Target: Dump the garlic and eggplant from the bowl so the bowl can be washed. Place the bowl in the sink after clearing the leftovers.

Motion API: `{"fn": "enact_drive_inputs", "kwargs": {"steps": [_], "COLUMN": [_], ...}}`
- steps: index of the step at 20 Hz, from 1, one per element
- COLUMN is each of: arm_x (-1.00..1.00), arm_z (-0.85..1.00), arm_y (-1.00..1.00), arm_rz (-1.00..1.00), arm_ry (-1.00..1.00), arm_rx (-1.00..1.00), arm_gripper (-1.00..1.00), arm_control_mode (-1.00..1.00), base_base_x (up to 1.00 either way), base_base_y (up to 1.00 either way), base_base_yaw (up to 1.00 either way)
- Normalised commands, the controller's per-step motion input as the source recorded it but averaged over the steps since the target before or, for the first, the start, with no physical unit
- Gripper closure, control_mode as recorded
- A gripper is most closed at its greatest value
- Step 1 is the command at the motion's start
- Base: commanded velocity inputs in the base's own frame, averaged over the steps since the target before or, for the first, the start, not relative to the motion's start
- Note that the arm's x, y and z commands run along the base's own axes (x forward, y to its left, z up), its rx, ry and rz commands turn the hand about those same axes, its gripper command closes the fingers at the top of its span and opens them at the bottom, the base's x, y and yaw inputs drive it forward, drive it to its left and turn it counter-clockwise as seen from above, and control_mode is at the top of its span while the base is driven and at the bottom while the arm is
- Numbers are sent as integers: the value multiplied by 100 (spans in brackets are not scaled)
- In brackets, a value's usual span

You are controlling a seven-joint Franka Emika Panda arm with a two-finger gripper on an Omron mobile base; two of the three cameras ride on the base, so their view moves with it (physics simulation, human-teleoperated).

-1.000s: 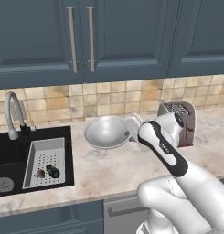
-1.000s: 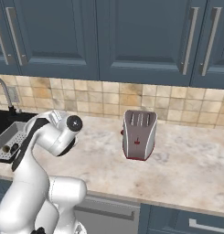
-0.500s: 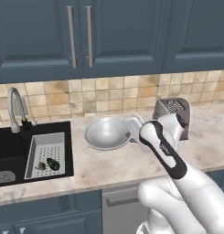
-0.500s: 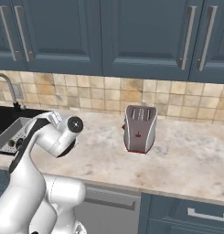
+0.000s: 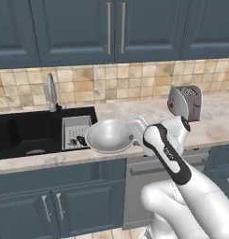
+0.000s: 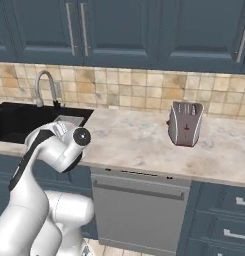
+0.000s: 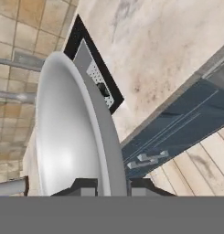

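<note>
Black sink (image 5: 22, 133) at frame left | grey tray (image 5: 74, 128) inside, eggplant (image 5: 81, 140) lying on it | silver bowl (image 5: 109, 135) centre frame, empty, rim pinched by gripper (image 7: 112, 186) | my call: carry level, clear the tray, lower gently into open basin

Silver bowl (image 5: 109, 136) empty, held level by its rim just right of black sink (image 5: 27, 132); eggplant (image 5: 81, 139) lies in the sink's right side.
</note>
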Motion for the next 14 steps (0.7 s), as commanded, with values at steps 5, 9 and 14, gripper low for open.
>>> {"fn": "enact_drive_inputs", "kwargs": {"steps": [5,9,14], "arm_x": [0,0,0], "arm_z": [0,0,0], "arm_y": [0,0,0], "arm_rz": [0,0,0], "arm_ry": [0,0,0], "arm_rx": [0,0,0], "arm_gripper": [100,100,100], "arm_control_mode": [100,100,100], "base_base_x": [-14,1,14], "base_base_y": [100,100,100], "base_base_yaw": [3,0,0]}}
